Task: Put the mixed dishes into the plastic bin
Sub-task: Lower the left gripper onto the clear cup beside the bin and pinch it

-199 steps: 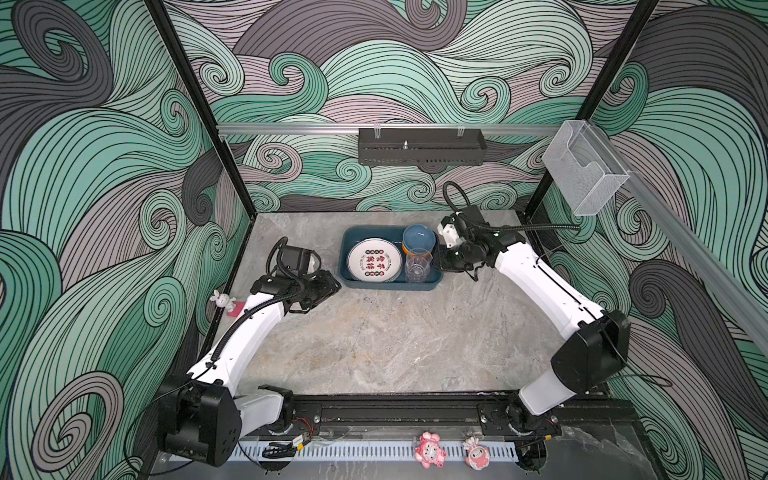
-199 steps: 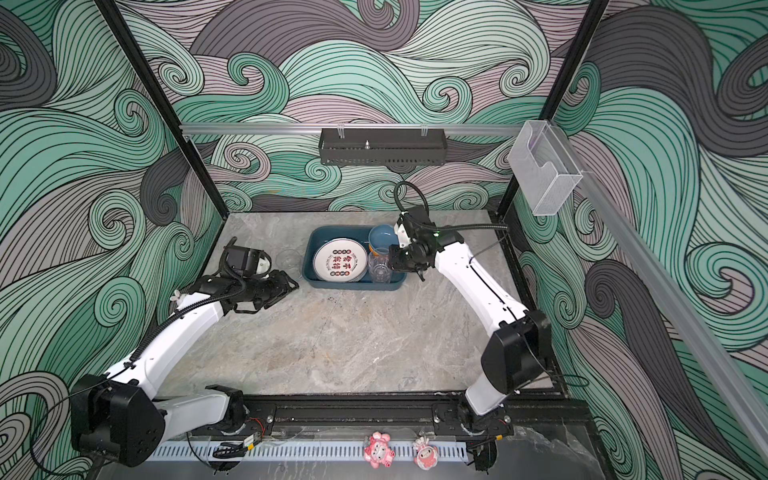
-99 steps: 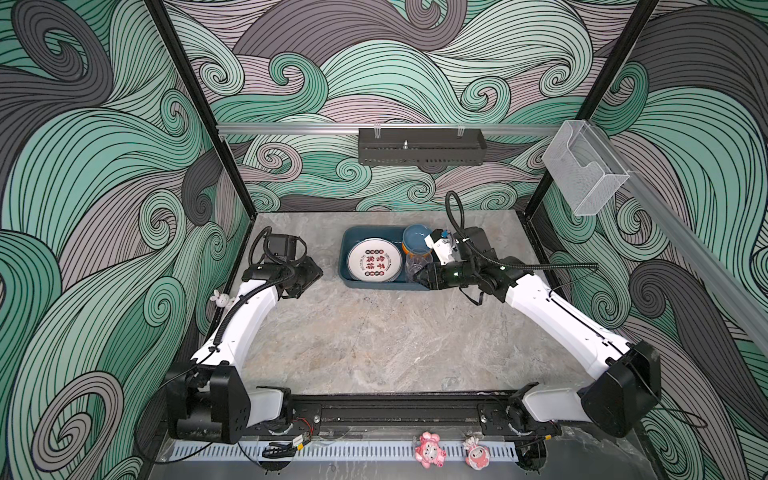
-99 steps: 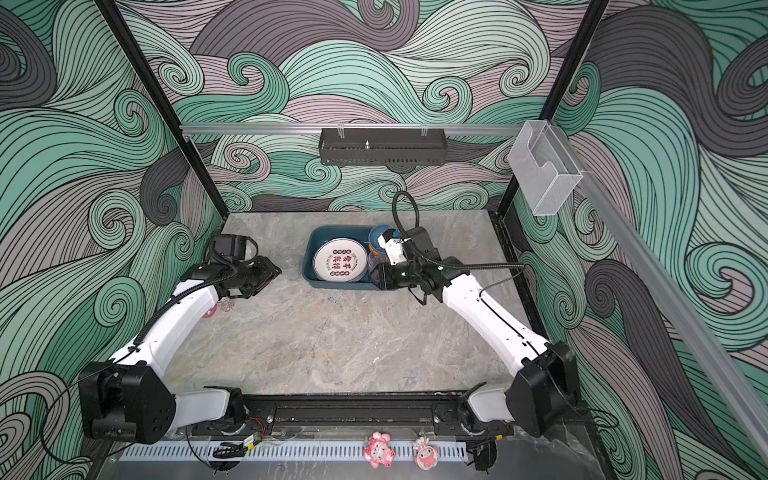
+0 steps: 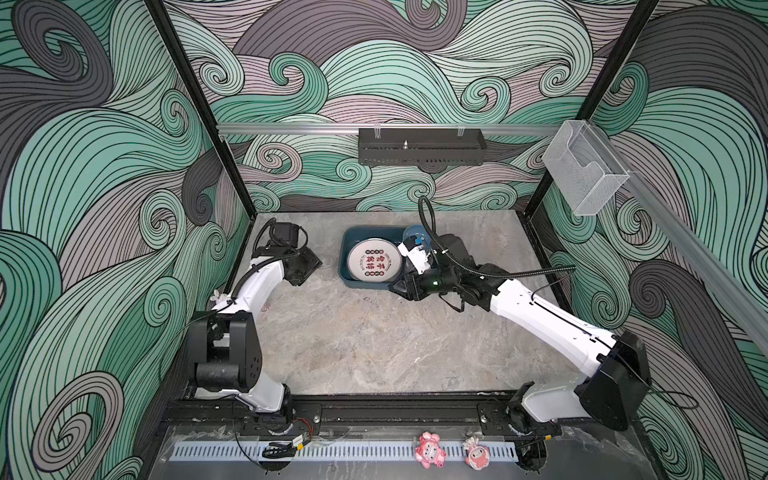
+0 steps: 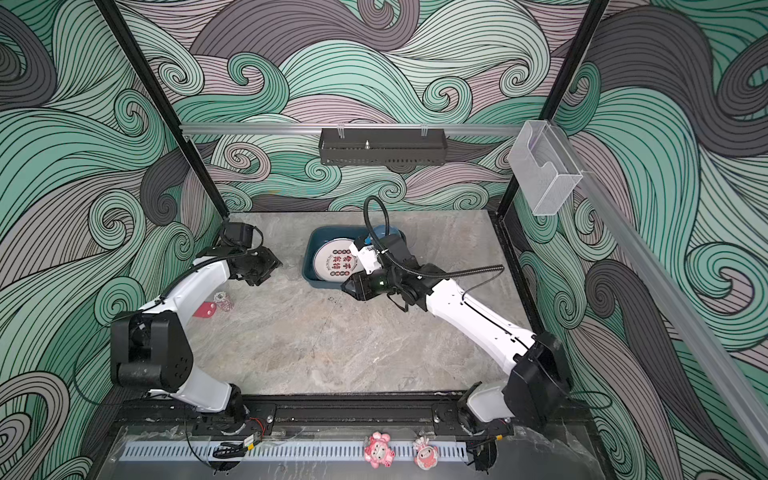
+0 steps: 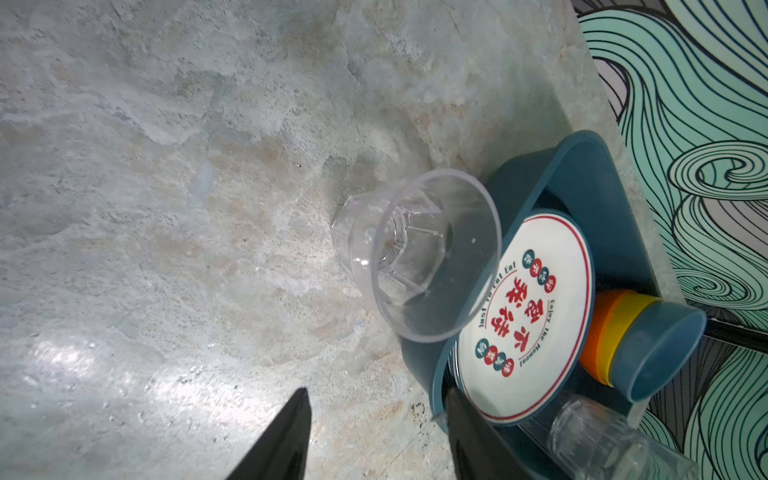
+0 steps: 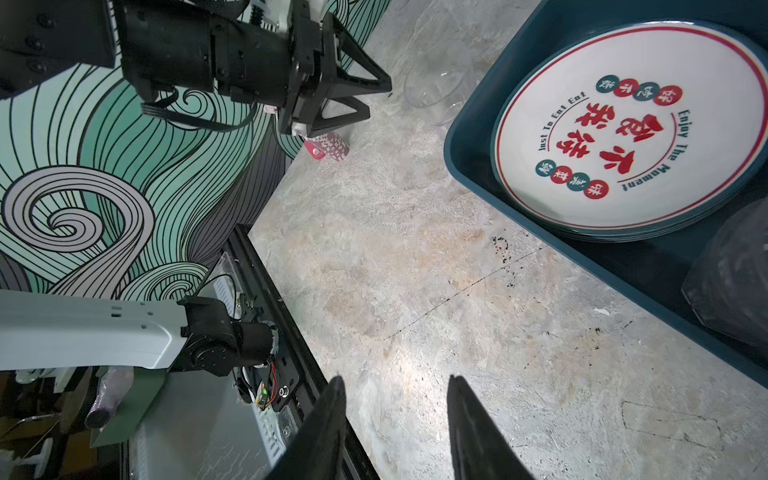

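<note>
The teal plastic bin stands at the back middle of the table. In it lie a stack of printed white plates, stacked orange, yellow and blue bowls and a clear tumbler. Another clear tumbler stands upright on the table against the bin's outer left wall. My left gripper is open and empty, a short way from that tumbler. My right gripper hangs open and empty over bare table by the bin's front edge.
A small red-and-white patterned item lies by the left wall under the left arm. A black perforated tray and a clear holder hang on the walls. Two pink figurines sit on the front rail.
My right gripper has drawn back out of the bin toward the front and opened wider. The left gripper has shifted toward the back and slightly away from the bin's left side.
</note>
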Motion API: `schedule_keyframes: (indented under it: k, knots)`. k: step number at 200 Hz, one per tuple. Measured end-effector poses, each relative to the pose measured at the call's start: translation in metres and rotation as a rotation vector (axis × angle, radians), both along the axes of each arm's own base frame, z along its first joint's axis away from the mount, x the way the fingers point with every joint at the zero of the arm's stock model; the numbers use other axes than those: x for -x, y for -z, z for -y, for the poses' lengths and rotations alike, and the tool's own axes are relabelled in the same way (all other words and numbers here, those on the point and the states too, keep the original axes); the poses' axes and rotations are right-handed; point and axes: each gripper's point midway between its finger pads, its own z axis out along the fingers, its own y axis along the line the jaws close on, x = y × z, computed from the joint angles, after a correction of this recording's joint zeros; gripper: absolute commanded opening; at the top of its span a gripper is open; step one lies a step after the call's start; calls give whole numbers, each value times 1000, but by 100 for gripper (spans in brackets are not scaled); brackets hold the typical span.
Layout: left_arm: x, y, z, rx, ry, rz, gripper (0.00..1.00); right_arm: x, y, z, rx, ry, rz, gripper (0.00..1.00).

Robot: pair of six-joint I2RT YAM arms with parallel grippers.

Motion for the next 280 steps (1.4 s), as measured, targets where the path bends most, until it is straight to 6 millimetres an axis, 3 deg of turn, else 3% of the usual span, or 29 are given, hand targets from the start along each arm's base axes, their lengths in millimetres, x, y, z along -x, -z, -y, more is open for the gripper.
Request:
schedule_keyframes:
  k: [51, 107, 158, 235, 280]
  knots:
    - [-16, 14, 1, 8, -7, -24, 53, 1, 1, -2, 8, -10, 11, 41]
    - [-26, 40, 0, 9, -13, -72, 43, 0, 2, -1, 14, -13, 23, 40]
    - [-34, 52, 1, 13, -17, -88, 27, 0, 2, -1, 19, -11, 28, 40]
    - [-33, 56, -1, 17, -21, -98, 4, -1, 6, 1, 30, -6, 23, 39]
    - [-22, 60, -8, 23, -36, -114, 0, 2, 17, 3, 49, -3, 5, 39]
